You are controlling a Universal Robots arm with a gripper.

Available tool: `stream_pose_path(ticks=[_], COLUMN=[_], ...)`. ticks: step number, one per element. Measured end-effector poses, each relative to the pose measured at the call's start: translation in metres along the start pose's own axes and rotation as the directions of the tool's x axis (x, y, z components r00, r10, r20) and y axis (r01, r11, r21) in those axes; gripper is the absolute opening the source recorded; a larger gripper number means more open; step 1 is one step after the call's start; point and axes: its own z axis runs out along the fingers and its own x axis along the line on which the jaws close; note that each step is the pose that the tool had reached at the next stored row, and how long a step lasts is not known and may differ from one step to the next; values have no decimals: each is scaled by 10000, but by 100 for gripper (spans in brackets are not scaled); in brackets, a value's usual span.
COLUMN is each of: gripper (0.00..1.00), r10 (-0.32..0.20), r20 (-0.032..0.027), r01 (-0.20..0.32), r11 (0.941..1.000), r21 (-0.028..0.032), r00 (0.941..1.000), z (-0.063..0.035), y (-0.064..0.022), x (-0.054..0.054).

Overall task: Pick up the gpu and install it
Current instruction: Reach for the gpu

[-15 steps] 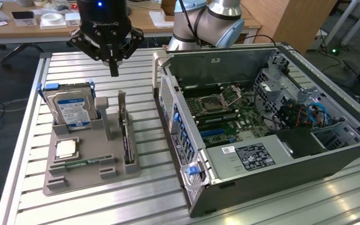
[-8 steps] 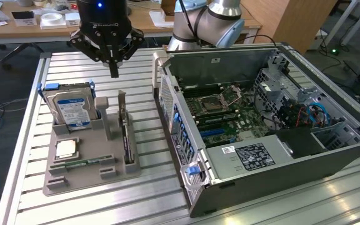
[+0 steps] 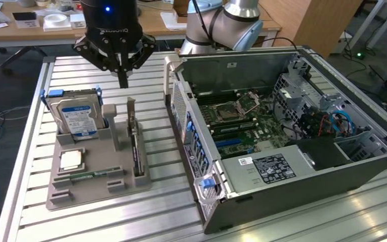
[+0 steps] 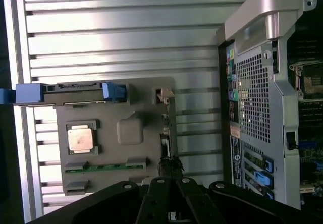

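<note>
The gpu (image 3: 134, 138) stands on edge in a slot of the grey holder tray (image 3: 99, 194), its silver bracket pointing up. In the wrist view the gpu (image 4: 166, 130) appears edge-on as a thin dark strip along the tray's side nearest the computer. My gripper (image 3: 123, 81) hangs above and slightly behind the card, fingers shut together with nothing between them. Its black fingertips (image 4: 171, 167) come to a point over one end of the card. The open computer case (image 3: 294, 166) lies on its side at the exterior view's right, motherboard (image 3: 244, 123) exposed.
On the tray a silver blue-labelled hard drive (image 3: 78, 120) stands upright, a processor chip (image 3: 71, 160) lies flat, and a green memory stick (image 3: 89, 176) stands on edge. The case's rear panel (image 4: 252, 98) rises close beside the tray. The slatted metal table (image 3: 146, 217) has an edge at the left.
</note>
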Motion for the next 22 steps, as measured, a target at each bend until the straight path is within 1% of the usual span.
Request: stream_pose_path(ticks=[8,13,16,22], gripper=[11,11,11,11], r10=[-1,-3,-4,-4], r20=[6,9,11,11], r01=[1,3,4,4], r11=[10000,9999,9999,9999], r21=[64,107,129,132], r00=[10000,10000,10000,10000], z=[-5,-7,-6,-4], y=[-161,-246,-278,-302], x=[-12,-20,-16,33])
